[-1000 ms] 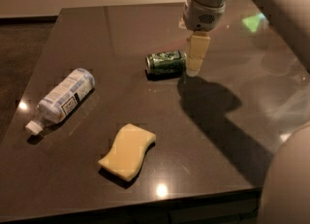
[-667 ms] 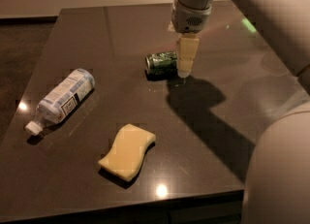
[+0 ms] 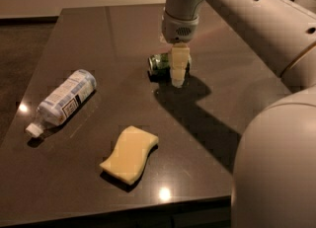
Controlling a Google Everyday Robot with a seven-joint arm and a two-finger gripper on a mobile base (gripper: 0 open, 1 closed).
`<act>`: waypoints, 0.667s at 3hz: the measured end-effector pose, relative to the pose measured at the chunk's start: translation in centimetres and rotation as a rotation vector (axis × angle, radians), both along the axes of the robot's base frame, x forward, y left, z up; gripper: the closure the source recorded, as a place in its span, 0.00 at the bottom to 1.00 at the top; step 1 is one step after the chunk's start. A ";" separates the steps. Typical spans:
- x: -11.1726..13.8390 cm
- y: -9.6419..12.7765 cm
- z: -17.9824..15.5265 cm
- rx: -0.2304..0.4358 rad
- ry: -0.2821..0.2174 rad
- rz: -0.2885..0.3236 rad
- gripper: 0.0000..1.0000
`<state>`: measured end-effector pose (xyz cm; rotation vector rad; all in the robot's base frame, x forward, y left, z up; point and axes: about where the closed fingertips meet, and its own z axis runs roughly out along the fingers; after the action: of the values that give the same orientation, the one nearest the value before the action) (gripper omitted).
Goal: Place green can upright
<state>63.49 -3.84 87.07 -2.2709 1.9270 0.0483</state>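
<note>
The green can (image 3: pixel 159 62) lies on its side near the middle of the dark table (image 3: pixel 98 34). It is dark green with a silver end facing left. My gripper (image 3: pixel 177 75) points straight down and stands over the can's right half, hiding that part. Its tip is above the table in front of the can. The arm reaches in from the upper right.
A white-labelled plastic bottle (image 3: pixel 63 99) lies on its side at the left. A yellow sponge (image 3: pixel 129 153) lies near the front edge. The robot's pale body (image 3: pixel 276 163) fills the lower right corner.
My gripper has moved left and lower, from beside the can's right end to over the can's right half. The can, bottle and sponge have stayed in place.
</note>
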 end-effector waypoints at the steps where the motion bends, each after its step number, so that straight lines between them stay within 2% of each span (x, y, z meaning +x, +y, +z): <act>1: -0.4 1.0 -1.2 -0.006 0.023 0.019 0.00; 2: -0.7 1.7 -1.8 -0.027 0.025 0.027 0.02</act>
<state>62.83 -2.10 85.25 -2.3246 1.9215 0.0546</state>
